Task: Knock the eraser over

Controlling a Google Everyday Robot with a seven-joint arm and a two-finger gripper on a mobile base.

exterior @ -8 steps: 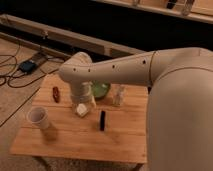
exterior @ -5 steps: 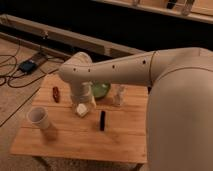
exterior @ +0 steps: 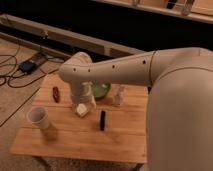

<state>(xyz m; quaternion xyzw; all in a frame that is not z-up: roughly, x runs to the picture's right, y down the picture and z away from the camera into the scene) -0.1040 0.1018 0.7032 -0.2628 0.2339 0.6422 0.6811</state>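
One look: found eraser (exterior: 102, 120) standing on edge at middle of table (exterior: 125, 137), just beside gripper (exterior: 82, 102) — could not tell gripper's opening. Judged it light, stiff, tippy — favoured nudging high on broad face.

White block (exterior: 81, 109) sits by the tool (exterior: 80, 101); cup (exterior: 39, 119), red object (exterior: 56, 94), bowl (exterior: 101, 90) nearby.

Matt wooden table (exterior: 125, 137), end effector (exterior: 81, 102) above it

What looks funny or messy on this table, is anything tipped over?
Nothing stands out. The paper cup stands upright, the black eraser stands on end, and nothing is spilled. The gripper hangs high over the table, not touching the eraser.
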